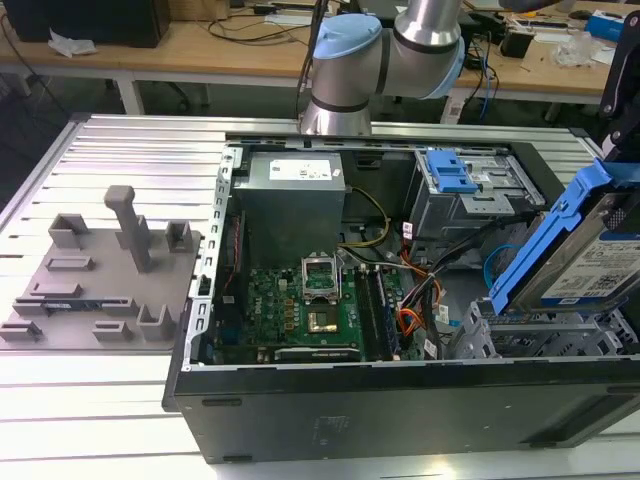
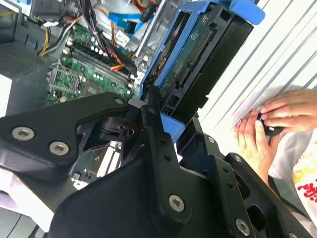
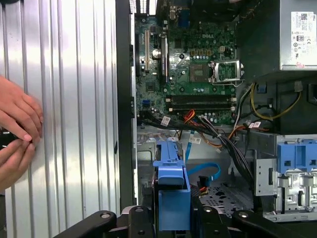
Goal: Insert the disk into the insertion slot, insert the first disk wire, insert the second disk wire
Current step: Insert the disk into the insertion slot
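Observation:
The disk (image 1: 590,255), silver with a white label in a bright blue carrier (image 3: 171,186), hangs tilted above the case's corner at the exterior view's right. My gripper (image 2: 171,119) is shut on the carrier's end, with black fingers (image 3: 136,220) on both sides of it. Directly under the disk is the insertion slot (image 1: 540,335), a grey perforated drive cage, and the disk is outside it. A blue flat cable (image 3: 207,171) and orange cables (image 1: 410,322) lie loose beside the cage. I cannot tell which of them are the disk wires.
The open case (image 1: 330,400) holds a green motherboard (image 1: 300,305), a grey power supply (image 1: 292,195) and a bigger metal bay with a blue latch (image 1: 452,172). A person's hands (image 2: 275,121) rest on the ribbed table beside the case. A grey fixture plate (image 1: 100,275) lies at the exterior view's left.

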`<action>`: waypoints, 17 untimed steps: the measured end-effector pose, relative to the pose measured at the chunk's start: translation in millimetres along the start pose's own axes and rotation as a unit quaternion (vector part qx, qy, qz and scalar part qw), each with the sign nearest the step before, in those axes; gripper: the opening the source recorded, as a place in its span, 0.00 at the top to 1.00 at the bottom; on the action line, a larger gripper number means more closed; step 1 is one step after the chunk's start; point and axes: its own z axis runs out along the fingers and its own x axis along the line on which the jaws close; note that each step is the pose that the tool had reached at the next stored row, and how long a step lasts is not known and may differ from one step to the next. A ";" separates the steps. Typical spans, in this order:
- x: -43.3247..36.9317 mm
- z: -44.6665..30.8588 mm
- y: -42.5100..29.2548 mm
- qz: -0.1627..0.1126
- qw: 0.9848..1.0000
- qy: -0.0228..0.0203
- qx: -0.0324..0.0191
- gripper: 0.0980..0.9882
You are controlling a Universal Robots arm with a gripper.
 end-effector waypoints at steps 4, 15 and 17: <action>0.2 0.1 4.2 0.000 1.000 0.000 0.011 0.70; 0.0 3.0 -0.9 0.002 1.000 0.003 0.004 0.70; 0.0 3.0 -1.0 0.002 1.000 0.003 0.004 0.70</action>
